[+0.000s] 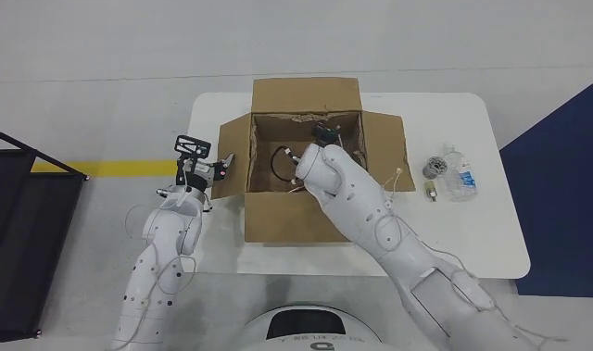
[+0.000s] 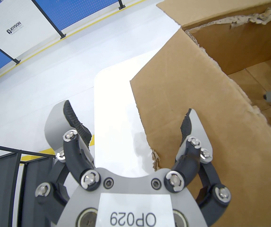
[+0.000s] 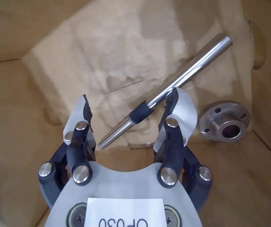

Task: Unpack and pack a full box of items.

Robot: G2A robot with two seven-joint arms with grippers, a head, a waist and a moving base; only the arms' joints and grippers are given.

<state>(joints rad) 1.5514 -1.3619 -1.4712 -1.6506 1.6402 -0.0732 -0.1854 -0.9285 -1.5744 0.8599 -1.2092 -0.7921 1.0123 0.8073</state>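
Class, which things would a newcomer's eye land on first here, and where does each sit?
The open brown cardboard box sits on the white table. Inside it, the right pincer hangs open over a shiny steel rod with a black band, a round metal flange beside it. The left pincer is open beside the box's side flap.

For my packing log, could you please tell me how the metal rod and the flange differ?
The rod is long and slim; the flange is a squat disc. The rod has a black band; the flange has bolt holes and a bore. The rod crosses the gap of the open right claw; the flange lies outside it. Both are metal, on the box floor.
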